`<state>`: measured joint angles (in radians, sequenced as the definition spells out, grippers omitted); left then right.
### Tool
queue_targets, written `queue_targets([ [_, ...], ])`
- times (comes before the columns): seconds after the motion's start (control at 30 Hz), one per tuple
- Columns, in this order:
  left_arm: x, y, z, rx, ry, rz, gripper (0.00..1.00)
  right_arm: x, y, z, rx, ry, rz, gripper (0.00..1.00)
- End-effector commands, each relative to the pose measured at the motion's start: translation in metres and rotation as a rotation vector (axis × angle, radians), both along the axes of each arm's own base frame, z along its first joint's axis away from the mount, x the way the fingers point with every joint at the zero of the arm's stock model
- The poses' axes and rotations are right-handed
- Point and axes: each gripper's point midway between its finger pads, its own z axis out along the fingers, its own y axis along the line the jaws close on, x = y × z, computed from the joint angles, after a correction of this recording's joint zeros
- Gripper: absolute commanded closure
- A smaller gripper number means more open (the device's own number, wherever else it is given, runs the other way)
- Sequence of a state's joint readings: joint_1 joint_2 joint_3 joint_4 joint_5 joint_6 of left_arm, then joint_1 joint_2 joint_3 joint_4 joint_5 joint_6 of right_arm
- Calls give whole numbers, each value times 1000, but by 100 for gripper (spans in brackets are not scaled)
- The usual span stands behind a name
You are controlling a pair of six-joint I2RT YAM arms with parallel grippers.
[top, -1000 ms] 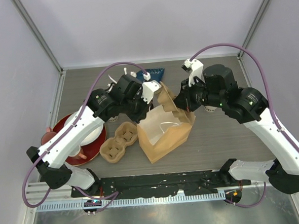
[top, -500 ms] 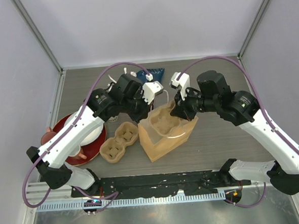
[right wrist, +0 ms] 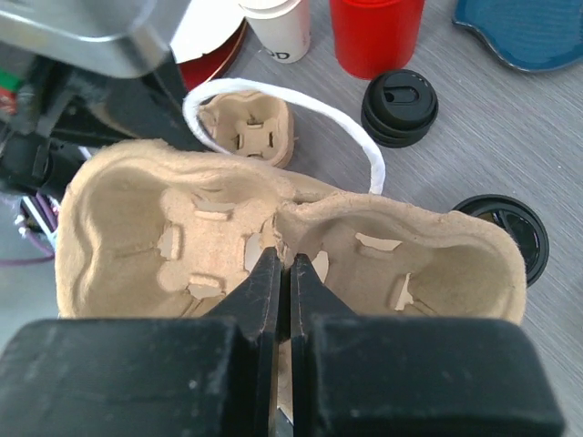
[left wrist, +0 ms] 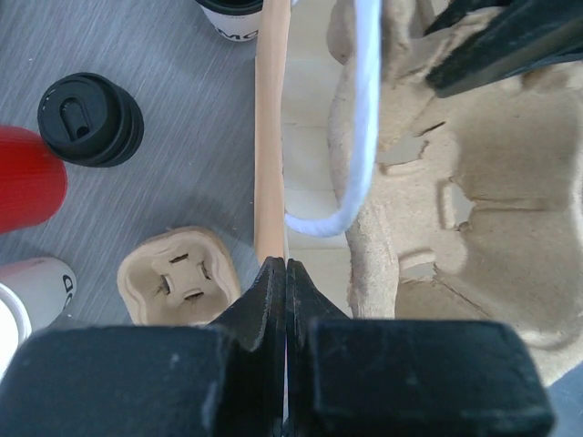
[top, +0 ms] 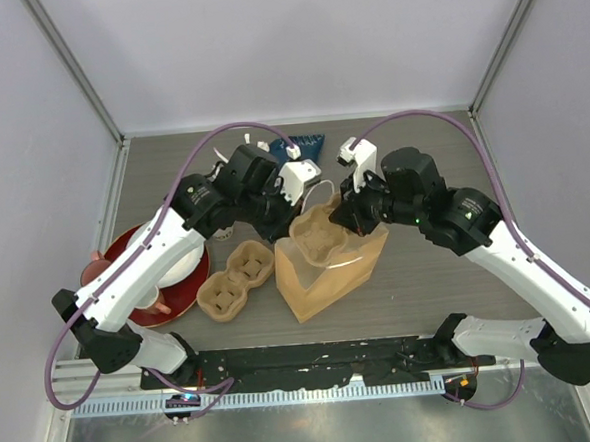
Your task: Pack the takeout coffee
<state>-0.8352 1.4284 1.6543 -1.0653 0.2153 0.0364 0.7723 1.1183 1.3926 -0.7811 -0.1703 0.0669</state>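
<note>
A brown paper bag [top: 323, 274] stands open mid-table. My left gripper [left wrist: 286, 266] is shut on the bag's thin left wall [left wrist: 271, 137], beside its white cord handle [left wrist: 366, 118]. My right gripper [right wrist: 284, 253] is shut on the middle ridge of a pulp cup carrier [right wrist: 164, 237], which it holds in the bag's mouth [top: 321, 237]. A takeout coffee cup with a black lid and a stack of loose black lids [right wrist: 399, 107] [right wrist: 512, 235] stand on the table beyond the bag. The left wrist view shows the loose lids left of the bag and the cup at the top edge.
A second pulp carrier [top: 233, 278] lies left of the bag. A red cup [right wrist: 375, 32] and a lidless white cup [right wrist: 278, 27] stand behind it. A red plate [top: 116, 247] with crockery sits at far left, and a blue object [top: 305, 142] at the back.
My right gripper has carried the pulp carrier left and down into the bag's mouth. My left gripper has kept its hold on the bag wall, almost still.
</note>
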Motion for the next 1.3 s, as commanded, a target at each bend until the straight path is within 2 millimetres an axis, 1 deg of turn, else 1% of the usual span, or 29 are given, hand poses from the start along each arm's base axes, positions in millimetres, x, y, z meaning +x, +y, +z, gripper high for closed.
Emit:
queue_targets([
  [0.0,-2,-7,15,-77,-18,-15,100,20,11,5,72,-11,-116,99],
  [0.1,-4,-10,13,-84,-2,-27,100,20,21,-1,70,-21,-127,99],
  [0.13,-4,-11,15,-90,-3,-30,100,18,24,-6,61,-17,-121,99],
  [0.17,-4,-11,16,-90,-5,-31,100,21,22,-9,42,-29,-142,99],
  [0.23,-1,-8,18,-80,-29,-25,100,16,21,-20,3,-29,-119,99],
  [0.3,4,-4,20,-68,-52,-5,100,8,18,-31,-48,-45,-77,99],
  [0.33,7,-1,21,-62,-69,11,100,4,14,-41,-72,-37,-71,99],
  [0.43,23,9,23,-52,-97,95,100,-9,0,-51,-109,-12,-58,99],
  [0.47,25,10,24,-57,-94,110,100,-15,-5,-51,-111,0,-55,99],
  [0.5,27,10,26,-66,-101,117,100,-19,-7,-54,-119,7,-43,99],
  [0.53,30,12,27,-69,-104,127,100,-29,-5,-61,-121,37,1,99],
  [0.6,35,11,30,-95,-91,183,100,-35,-4,-68,-130,53,25,99],
  [0.63,37,12,31,-100,-92,197,100,-40,-4,-75,-149,68,41,99],
  [0.73,42,10,30,-116,-88,235,100,-43,2,-92,-208,89,52,99],
  [0.77,42,9,30,-128,-76,247,100,-43,3,-95,-223,92,48,99],
  [0.8,41,5,29,-141,-62,244,100,-42,6,-102,-248,109,52,99],
  [0.83,40,3,28,-151,-50,245,100,-42,8,-103,-254,116,55,99],
  [0.87,38,0,29,-168,-32,242,100,-34,4,-104,-280,98,8,99],
  [0.97,30,-9,30,-207,26,231,100,-25,3,-109,-321,101,-61,99],
  [1.0,30,-10,30,-212,38,243,100,-23,2,-110,-328,101,-81,99],
  [1.07,31,-11,28,-212,48,255,100,-18,8,-105,-317,99,-110,99],
  [1.1,32,-11,26,-213,54,263,100,-20,12,-103,-307,100,-124,99],
  [1.13,33,-12,26,-219,59,274,100,-20,17,-96,-293,86,-128,99],
  [1.17,35,-12,24,-216,58,289,100,-20,20,-97,-305,82,-133,99],
  [1.2,37,-13,24,-219,54,299,100,-25,23,-98,-315,82,-126,99],
  [1.27,43,-12,27,-225,36,331,100,-30,23,-102,-325,106,-127,99],
])
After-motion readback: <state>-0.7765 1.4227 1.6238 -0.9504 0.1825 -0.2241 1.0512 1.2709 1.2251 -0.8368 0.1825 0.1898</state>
